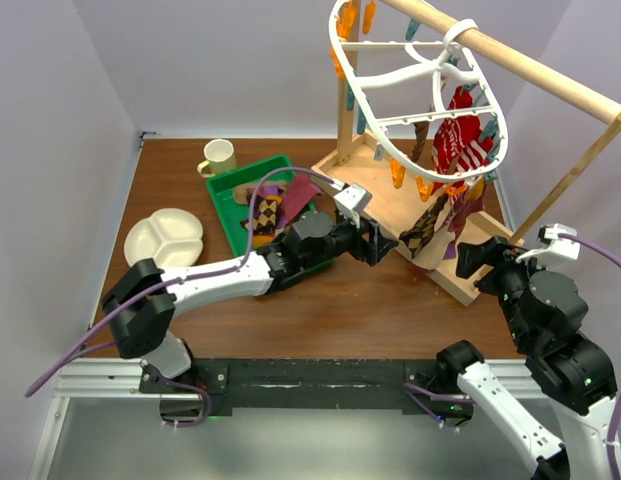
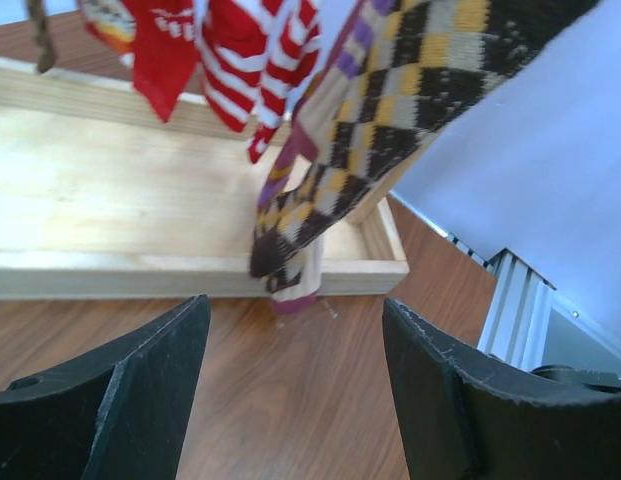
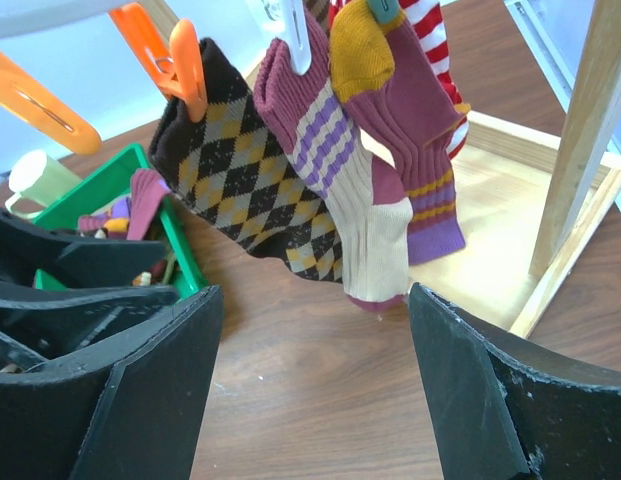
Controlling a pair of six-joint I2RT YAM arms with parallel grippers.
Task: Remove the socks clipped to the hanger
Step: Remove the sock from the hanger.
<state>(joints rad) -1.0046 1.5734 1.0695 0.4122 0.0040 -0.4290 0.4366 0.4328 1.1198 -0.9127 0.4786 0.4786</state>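
Note:
The white oval hanger hangs from a wooden rail, with several socks clipped along its low right rim. A red sock hangs above a brown-and-tan argyle sock. My left gripper is open just left of the argyle sock's toe. In the left wrist view the argyle sock and a red-and-white striped sock dangle ahead of the empty left gripper. My right gripper is open and empty below the argyle sock, a tan purple-striped sock and a maroon sock.
The wooden stand's base board lies under the socks, with its post close to my right fingers. A green tray holding loose socks, a pale mug and a divided plate sit to the left.

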